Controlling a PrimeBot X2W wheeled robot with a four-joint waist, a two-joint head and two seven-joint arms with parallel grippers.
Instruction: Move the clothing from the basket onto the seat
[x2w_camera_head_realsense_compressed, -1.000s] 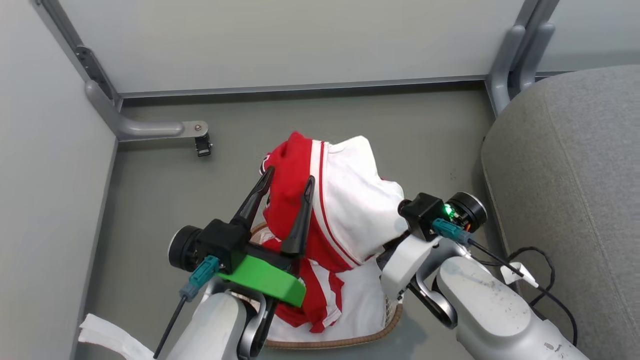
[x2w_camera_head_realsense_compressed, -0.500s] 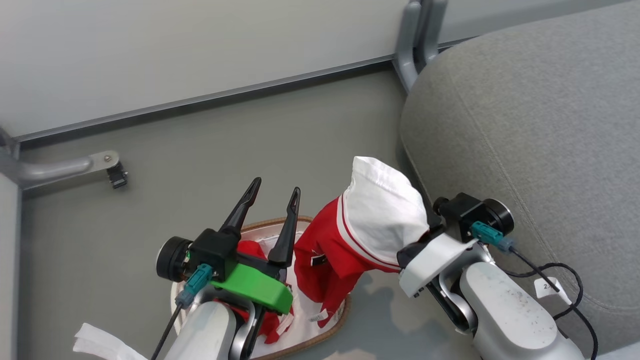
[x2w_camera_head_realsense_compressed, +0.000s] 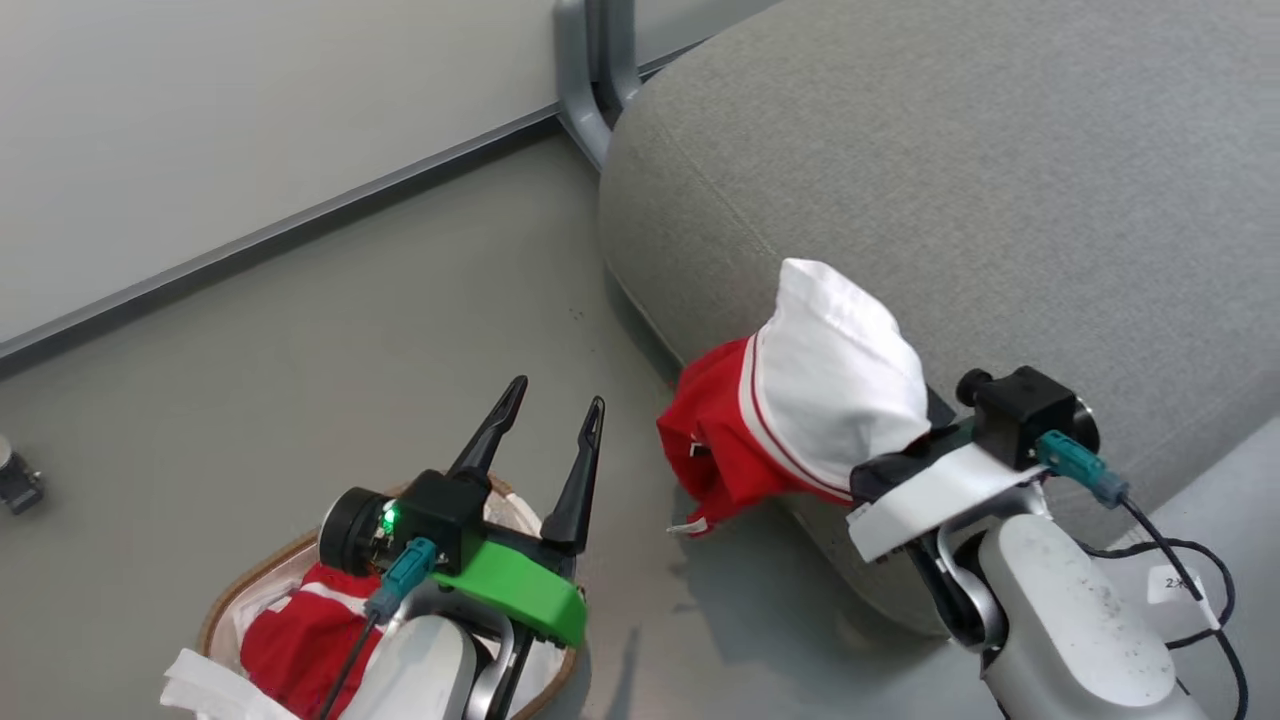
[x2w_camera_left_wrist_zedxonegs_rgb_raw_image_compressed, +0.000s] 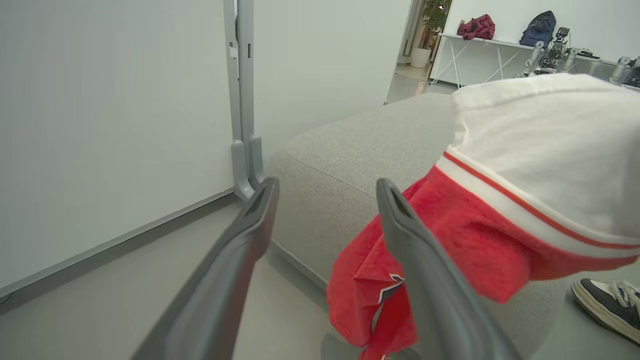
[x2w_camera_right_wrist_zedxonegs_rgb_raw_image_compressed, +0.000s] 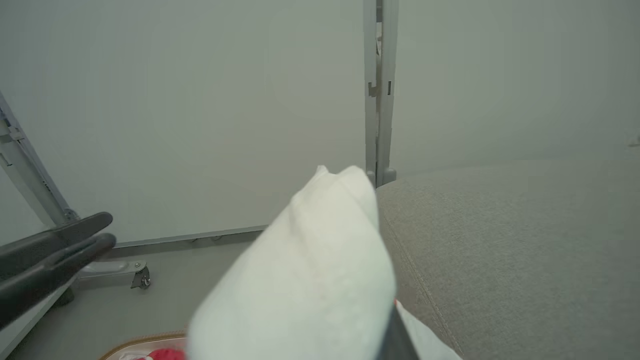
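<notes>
The clothing (x2w_camera_head_realsense_compressed: 800, 420) is red with a white panel bordered by thin red stripes; the seat (x2w_camera_head_realsense_compressed: 1000, 180) is grey weave; the basket (x2w_camera_head_realsense_compressed: 232, 594) has a brown woven rim; the left gripper (x2w_camera_head_realsense_compressed: 557, 392) is black on a green mount.

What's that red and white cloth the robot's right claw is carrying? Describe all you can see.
The garment is soft red fabric with a white panel and striped trim, a dark emblem and a small white tag at its lower end. It drapes bunched over the shut right gripper, hanging clear of the floor beside the grey seat's edge; whether they touch is unclear.
</notes>
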